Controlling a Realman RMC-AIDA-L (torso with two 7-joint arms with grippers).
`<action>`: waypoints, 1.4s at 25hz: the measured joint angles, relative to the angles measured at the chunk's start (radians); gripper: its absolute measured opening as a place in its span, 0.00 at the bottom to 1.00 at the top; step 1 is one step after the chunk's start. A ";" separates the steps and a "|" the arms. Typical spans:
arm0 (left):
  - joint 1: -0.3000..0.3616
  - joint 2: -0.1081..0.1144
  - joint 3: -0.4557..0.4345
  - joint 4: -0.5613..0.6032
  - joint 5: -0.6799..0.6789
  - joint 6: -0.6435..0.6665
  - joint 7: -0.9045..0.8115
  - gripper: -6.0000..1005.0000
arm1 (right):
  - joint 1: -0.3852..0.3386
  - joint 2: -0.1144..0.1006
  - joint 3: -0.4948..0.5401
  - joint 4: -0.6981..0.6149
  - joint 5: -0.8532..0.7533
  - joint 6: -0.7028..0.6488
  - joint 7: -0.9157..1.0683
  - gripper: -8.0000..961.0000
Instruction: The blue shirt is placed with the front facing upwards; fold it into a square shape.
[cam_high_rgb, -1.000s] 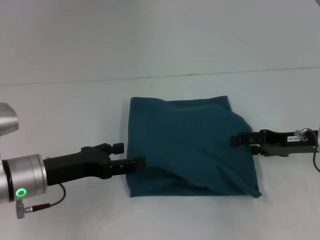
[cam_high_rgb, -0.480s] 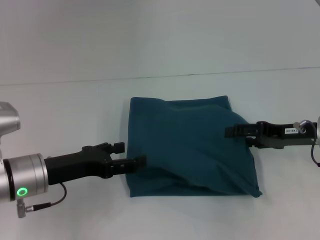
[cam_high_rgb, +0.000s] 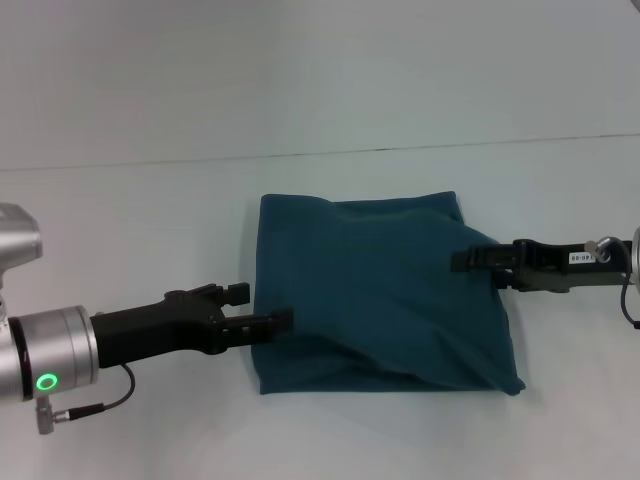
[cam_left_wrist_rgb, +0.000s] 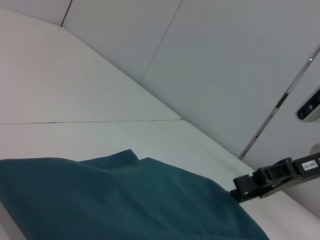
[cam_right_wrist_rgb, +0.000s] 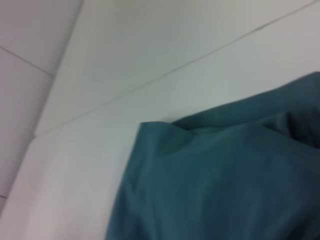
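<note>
Already the blue shirt (cam_high_rgb: 380, 295) lies folded into a rough square in the middle of the white table (cam_high_rgb: 130, 215), so the step in hand looks like the last tidying of its edges. The left gripper (cam_high_rgb: 262, 310) reaches in low from the robot's left, its 2 fingers spread apart: the upper one stops just short of the shirt's left edge, the lower one lies at or slightly over that edge. The right gripper (cam_high_rgb: 465, 259) comes in from the opposite side and its tip rests over the cloth near the right edge; whether its fingers are apart or pinching fabric I cannot tell, since they read as 1 dark bar from above.

To finish well, each arm should probably press or tug only outward and flat, keeping the layers stacked. The near right corner (cam_high_rgb: 512, 385) juts out past the line of the right side, and a diagonal crease runs across the lower half, so a gentle pull there would square the outline. Lifting high would risk unfolding the stack.

The fabric is matte, soft, dark teal cotton, sagging in shallow ripples. Its far edge is fairly straight with a slight dip; no print or collar shows. The table is smooth with 1 thin seam line.
</note>
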 joint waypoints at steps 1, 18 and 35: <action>-0.001 0.000 0.000 0.000 0.000 0.000 -0.001 0.96 | 0.000 0.001 -0.001 0.001 -0.004 0.007 0.000 0.95; -0.014 0.003 0.000 0.000 -0.003 -0.008 -0.004 0.96 | 0.010 0.023 -0.045 0.010 -0.009 0.091 0.002 0.95; -0.017 0.006 0.000 0.000 -0.007 -0.012 -0.006 0.96 | 0.027 0.042 -0.044 0.014 0.040 0.109 -0.027 0.91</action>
